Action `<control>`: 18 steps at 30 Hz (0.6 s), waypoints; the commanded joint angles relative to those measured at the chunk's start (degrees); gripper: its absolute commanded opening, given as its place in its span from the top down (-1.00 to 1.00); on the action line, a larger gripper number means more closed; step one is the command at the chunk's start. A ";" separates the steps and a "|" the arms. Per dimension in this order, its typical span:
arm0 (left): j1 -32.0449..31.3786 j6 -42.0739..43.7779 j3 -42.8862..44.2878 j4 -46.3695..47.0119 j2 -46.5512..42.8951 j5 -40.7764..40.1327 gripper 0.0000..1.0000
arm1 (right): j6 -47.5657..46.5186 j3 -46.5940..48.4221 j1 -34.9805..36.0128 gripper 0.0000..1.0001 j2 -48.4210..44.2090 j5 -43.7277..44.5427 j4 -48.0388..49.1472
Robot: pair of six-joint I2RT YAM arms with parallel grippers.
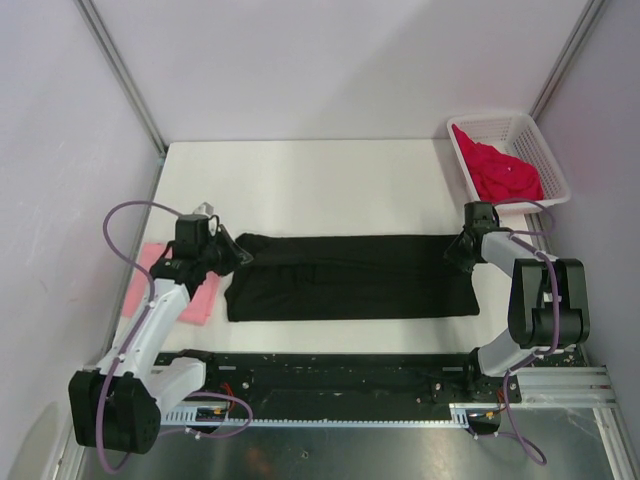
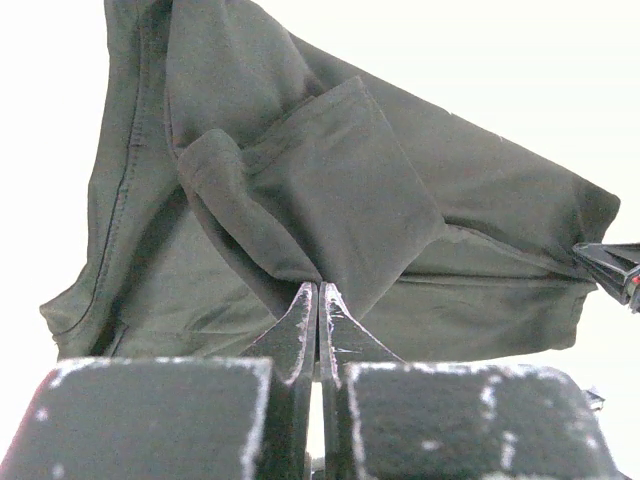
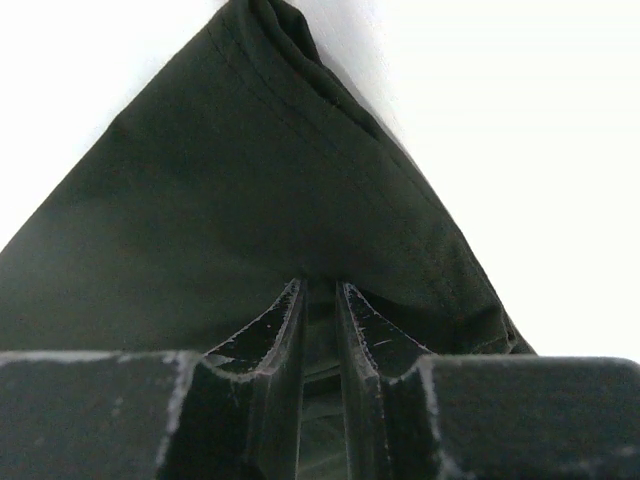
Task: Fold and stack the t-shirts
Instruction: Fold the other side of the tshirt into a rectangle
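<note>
The black t-shirt (image 1: 350,276) lies stretched in a long folded band across the middle of the table. My left gripper (image 1: 243,256) is shut on its left end; the left wrist view shows the jaws pinched together on a bunched fold of the black t-shirt (image 2: 330,200). My right gripper (image 1: 452,251) is shut on its right end, with a layer of the black t-shirt (image 3: 250,200) between the jaws. The pink t-shirt (image 1: 205,298) lies flat at the left, partly under my left arm. The red t-shirt (image 1: 502,170) is crumpled in the basket.
A white lattice basket (image 1: 545,150) stands at the back right corner. White walls and metal frame posts enclose the table. A black rail runs along the near edge by the arm bases.
</note>
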 commanded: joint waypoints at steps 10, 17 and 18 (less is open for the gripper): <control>0.55 -7.10 -11.15 -1.64 -3.56 0.96 1.00 | -0.13 -0.42 -0.74 0.56 -1.36 1.46 -1.43; 0.57 -7.52 -13.21 -0.23 0.65 -0.12 1.00 | -0.33 1.30 1.23 0.54 -5.69 2.16 -3.08; 0.57 -7.23 -12.96 -0.05 0.87 -0.17 1.00 | -0.43 1.72 2.18 0.53 -6.54 2.45 -3.35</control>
